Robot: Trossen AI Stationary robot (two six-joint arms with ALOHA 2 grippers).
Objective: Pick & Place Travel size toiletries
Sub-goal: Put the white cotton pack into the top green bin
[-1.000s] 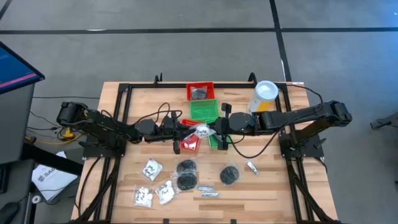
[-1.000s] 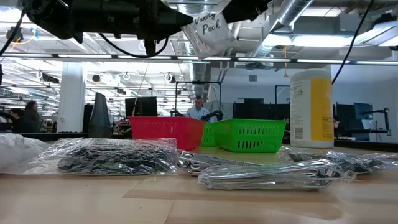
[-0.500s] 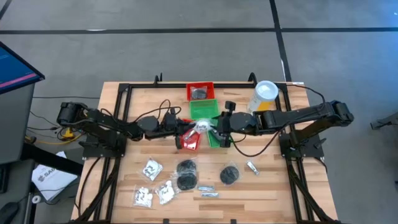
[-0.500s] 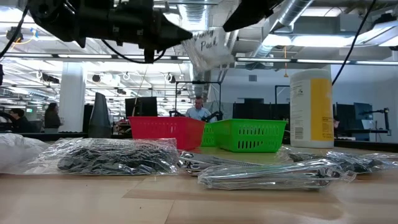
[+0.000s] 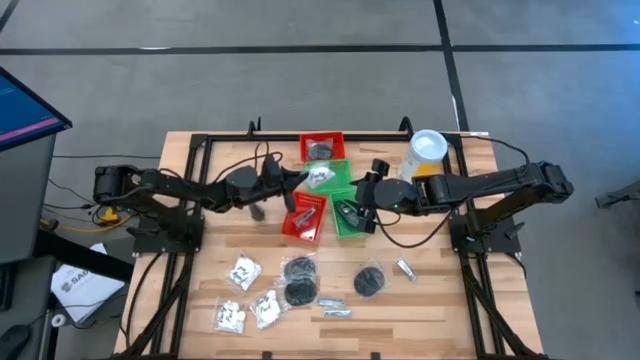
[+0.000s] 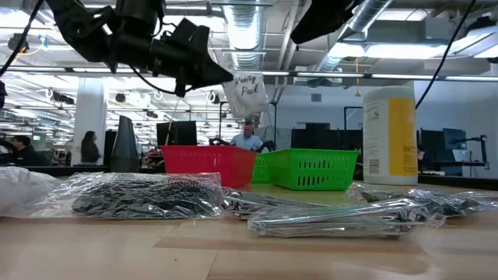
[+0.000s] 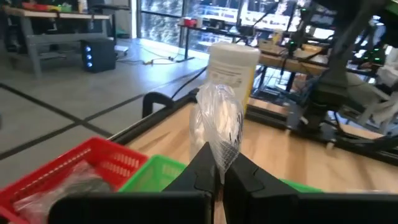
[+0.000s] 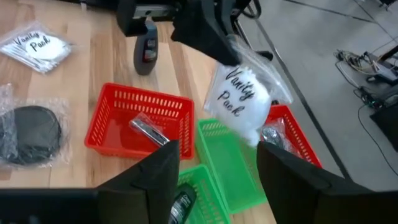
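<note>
Now we see the left gripper (image 5: 300, 178) clamped on a clear packet (image 5: 319, 176) with white contents, holding it in the air above the green basket (image 5: 327, 177) at the back of the desk (image 5: 450, 300). In the low view the packet (image 6: 243, 91) hangs from the fingers, well above the baskets. Our right gripper (image 5: 362, 195) hovers just beside it with its fingers spread and nothing between them, above a second green basket (image 5: 350, 217). A red basket (image 5: 306, 215) in front holds a slim silvery sachet (image 8: 147, 130). More clear packets (image 5: 243, 272), black round discs (image 5: 299, 270) and sachets (image 5: 333, 303) lie on the near part of the desk. A yellow canister (image 5: 424, 155) stands at the back right.
</note>
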